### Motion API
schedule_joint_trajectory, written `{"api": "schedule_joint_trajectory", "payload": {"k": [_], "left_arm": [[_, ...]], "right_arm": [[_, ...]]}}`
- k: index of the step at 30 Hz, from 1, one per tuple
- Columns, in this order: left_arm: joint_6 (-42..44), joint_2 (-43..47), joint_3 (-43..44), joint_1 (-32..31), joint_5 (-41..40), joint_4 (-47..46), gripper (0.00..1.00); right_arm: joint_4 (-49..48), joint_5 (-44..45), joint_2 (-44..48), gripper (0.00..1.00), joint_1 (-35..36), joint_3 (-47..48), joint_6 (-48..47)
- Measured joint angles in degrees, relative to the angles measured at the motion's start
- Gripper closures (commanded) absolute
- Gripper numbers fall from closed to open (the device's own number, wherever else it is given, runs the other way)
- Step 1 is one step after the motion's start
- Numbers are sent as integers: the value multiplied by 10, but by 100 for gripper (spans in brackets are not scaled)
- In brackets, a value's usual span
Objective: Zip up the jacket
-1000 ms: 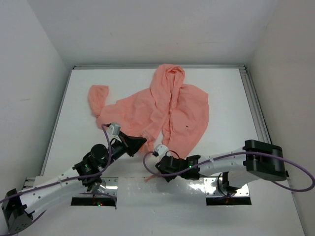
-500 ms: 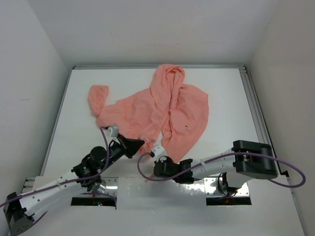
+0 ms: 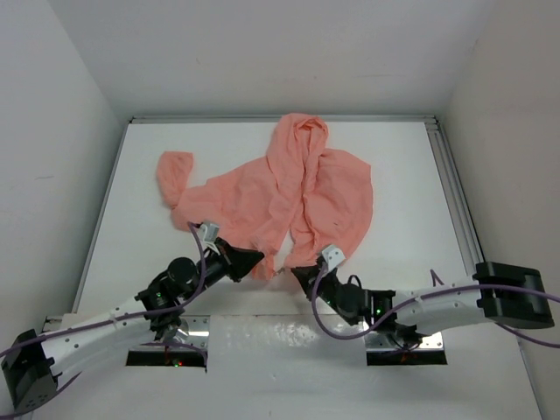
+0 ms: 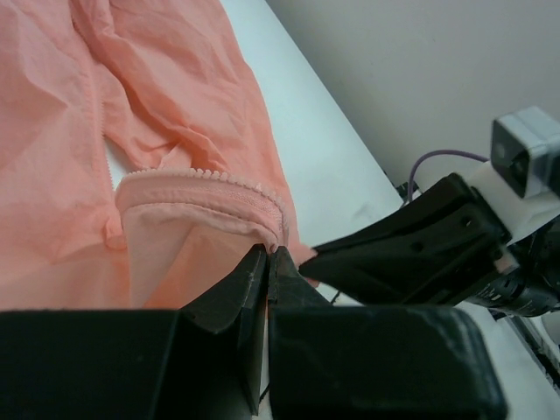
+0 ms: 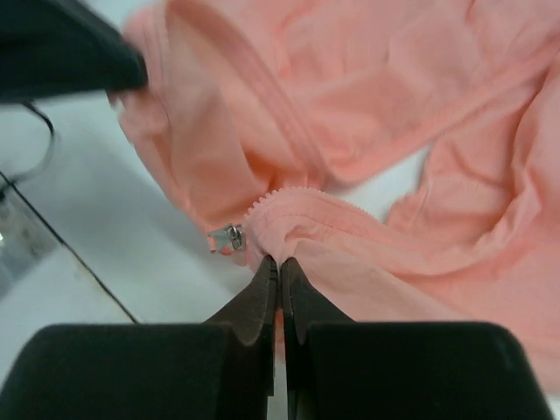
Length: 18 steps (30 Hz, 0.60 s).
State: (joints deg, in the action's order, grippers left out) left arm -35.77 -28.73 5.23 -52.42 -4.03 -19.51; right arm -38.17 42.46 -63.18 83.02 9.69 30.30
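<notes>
**Both fingers pinched on the jacket's bottom edge**

From the overhead view I have the jacket (image 3: 289,197) lying on the white table (image 3: 411,175), a little toward 12 o'clock of centre. Its long axis runs 12 to 6. The hood (image 3: 302,131) points to 12 and the bottom hem lies at 6, nearest the arm bases. One sleeve (image 3: 173,175) trails off toward 10 o'clock. The front is open, with the split running down from the hood and the two panels spreading apart near the hem. The panel on the 3 o'clock side carries a small dark mark (image 3: 332,226).

On my left wrist camera, the left fingers (image 4: 262,262) are closed tight with no gap between them. They nip the corner of the folded hem, where a row of zipper teeth curves along the edge.

On the right wrist camera, the right fingers (image 5: 278,267) are likewise fully closed. They grip a fold of pink fabric at the hem of the other panel. The metal zipper slider (image 5: 226,238) sits just beside their tips, toward 10 o'clock in that view. I cannot tell whether they touch it.

The two sets of fingers sit close together at the jacket's 6 o'clock end.
</notes>
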Motion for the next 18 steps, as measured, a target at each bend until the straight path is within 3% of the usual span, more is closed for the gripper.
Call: {"api": "schedule_joint_trajectory", "payload": {"k": [9, 18], "left_arm": [[-34, -22, 0, 0, 4, -51, 100], [-41, -60, 1, 0, 14, -93, 100]], "right_arm": [[-247, 18, 23, 100, 0, -63, -62], [-302, -22, 41, 100, 0, -67, -64]]}}
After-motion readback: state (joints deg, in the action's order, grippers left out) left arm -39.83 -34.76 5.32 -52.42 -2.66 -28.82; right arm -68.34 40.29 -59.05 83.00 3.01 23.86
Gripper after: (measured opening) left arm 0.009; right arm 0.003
